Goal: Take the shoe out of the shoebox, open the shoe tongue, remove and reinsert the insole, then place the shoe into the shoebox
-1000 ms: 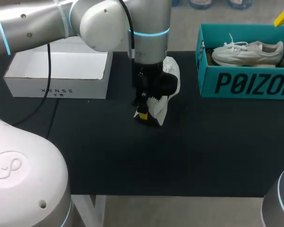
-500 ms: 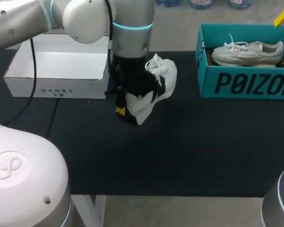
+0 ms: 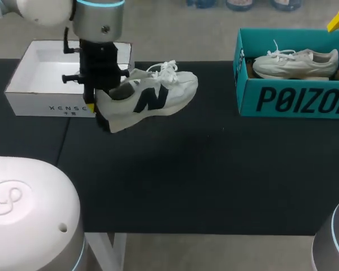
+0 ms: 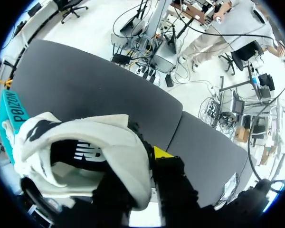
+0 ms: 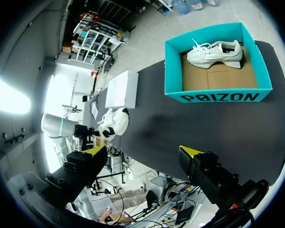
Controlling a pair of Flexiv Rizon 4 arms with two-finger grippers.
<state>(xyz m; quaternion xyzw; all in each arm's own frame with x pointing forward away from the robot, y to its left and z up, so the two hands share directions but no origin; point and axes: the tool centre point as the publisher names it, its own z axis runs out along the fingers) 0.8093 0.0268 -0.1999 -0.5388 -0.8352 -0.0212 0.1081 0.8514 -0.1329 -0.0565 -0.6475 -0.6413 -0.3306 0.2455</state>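
Shoe (image 3: 152, 99), white with a dark mark on its side, is held at the heel by the left tool (image 3: 99, 113). This tool is closed on the heel collar, with 1 finger inside and 1 outside. The heel is just beside the front wall of the white box (image 3: 45, 107), over the black desk (image 3: 186, 180). The toe points toward the teal box (image 3: 294, 100), where a 2nd shoe (image 3: 296, 61) lies. The right tool (image 5: 142, 154) stands open above the desk, well apart from the teal box.
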